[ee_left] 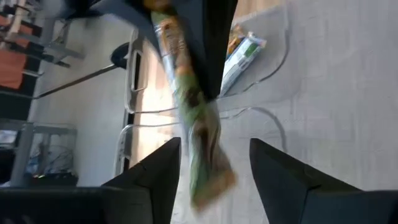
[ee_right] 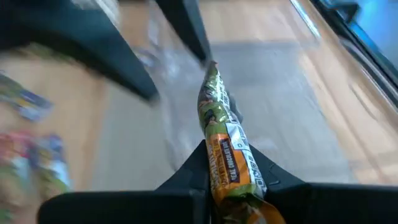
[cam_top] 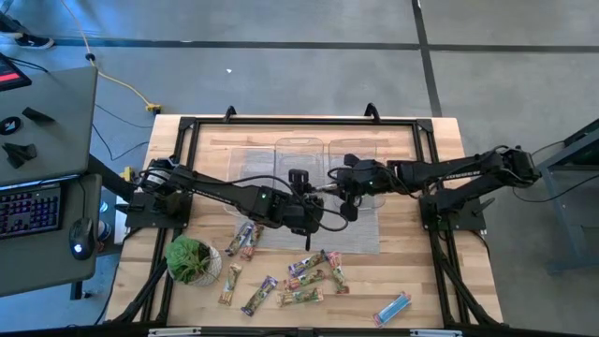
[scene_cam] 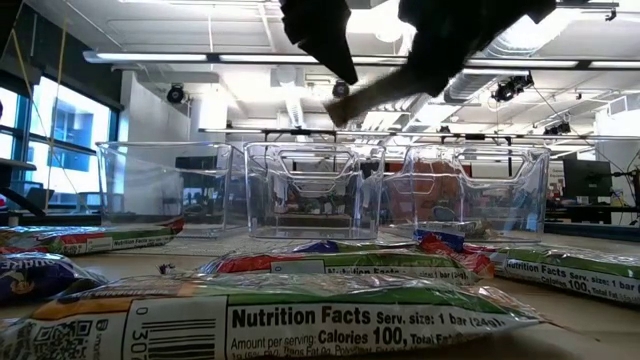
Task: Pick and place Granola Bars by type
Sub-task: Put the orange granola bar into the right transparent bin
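Observation:
A granola bar point(ee_right: 219, 124) in a green and orange wrapper hangs above the middle of the table, with my right gripper point(ee_right: 231, 177) shut on it. My left gripper point(ee_left: 214, 165) is open; its fingers stand on either side of the bar's free end point(ee_left: 202, 168), and I cannot tell whether they touch it. Several more granola bars point(cam_top: 309, 267) lie flat on the near part of the table. One bar point(ee_left: 242, 53) lies in a clear tray. My right gripper pinches the bar's orange end point(ee_right: 233, 158) between its two fingers. The fingers come from the table's right side, slanting down. The bar runs on along the fingers and past their tips toward my left gripper, lifted clear of the table.
Three clear trays point(scene_cam: 315, 190) stand in a row at the far side of the table. A potted green plant point(cam_top: 192, 260) sits at the near left. A blue bar point(cam_top: 393, 306) lies apart at the near right. A grey mat point(cam_top: 360, 229) covers the table's middle.

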You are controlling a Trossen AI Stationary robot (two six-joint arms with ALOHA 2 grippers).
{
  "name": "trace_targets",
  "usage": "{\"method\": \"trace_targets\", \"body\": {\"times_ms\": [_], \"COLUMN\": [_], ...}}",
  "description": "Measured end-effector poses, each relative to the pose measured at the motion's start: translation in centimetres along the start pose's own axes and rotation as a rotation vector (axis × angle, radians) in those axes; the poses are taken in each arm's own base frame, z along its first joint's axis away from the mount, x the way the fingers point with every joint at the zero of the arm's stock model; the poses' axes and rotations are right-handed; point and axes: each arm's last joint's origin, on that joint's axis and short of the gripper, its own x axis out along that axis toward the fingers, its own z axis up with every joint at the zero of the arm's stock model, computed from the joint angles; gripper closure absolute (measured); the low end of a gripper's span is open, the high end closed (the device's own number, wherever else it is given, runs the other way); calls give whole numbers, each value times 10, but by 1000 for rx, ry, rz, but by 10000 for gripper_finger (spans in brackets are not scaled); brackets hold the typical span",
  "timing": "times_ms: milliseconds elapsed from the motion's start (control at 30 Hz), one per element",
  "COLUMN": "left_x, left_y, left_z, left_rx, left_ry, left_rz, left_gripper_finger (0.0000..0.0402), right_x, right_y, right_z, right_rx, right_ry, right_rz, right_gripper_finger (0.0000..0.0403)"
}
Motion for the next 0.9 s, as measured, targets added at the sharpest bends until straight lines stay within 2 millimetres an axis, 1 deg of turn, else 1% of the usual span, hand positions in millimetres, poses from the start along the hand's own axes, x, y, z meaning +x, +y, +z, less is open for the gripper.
{"method": "trace_targets", "body": {"times_ms": [33, 167, 233, 433, 500, 567, 667, 767, 833, 900], "left_x": [0, 0, 0, 0, 0, 0, 0, -1, -1, -1], "left_y": [0, 1, 2, 2, 2, 2, 2, 2, 1, 1], "left_z": [0, -5, -6, -7, -7, -7, -8, -10, -11, -13], "left_rx": [3, 35, 46, 46, 39, 14, -9, -46, -89, -117], "left_ry": [5, 44, 61, 65, 64, 63, 68, 82, 91, 103], "left_rz": [10, 51, 80, 90, 88, 87, 87, 86, 82, 83], "left_gripper_finger": [215, 214, 214, 214, 214, 214, 214, 214, 214, 214], "right_x": [0, -2, -5, -13, -18, -21, -22, -12, -5, 0], "right_y": [-1, -6, -9, -17, -19, -21, -20, -19, -19, -21], "right_z": [-4, -19, -26, -41, -46, -51, -57, -72, -84, -93], "right_rx": [3, 8, 12, 64, 96, 132, 166, 194, 214, 233], "right_ry": [35, 188, 256, 362, 391, 416, 455, 429, 402, 364], "right_rz": [-31, -161, -254, -517, -609, -666, -645, -601, -553, -522], "right_gripper_finger": [379, 380, 380, 354, 360, 373, 381, 381, 370, 356]}}
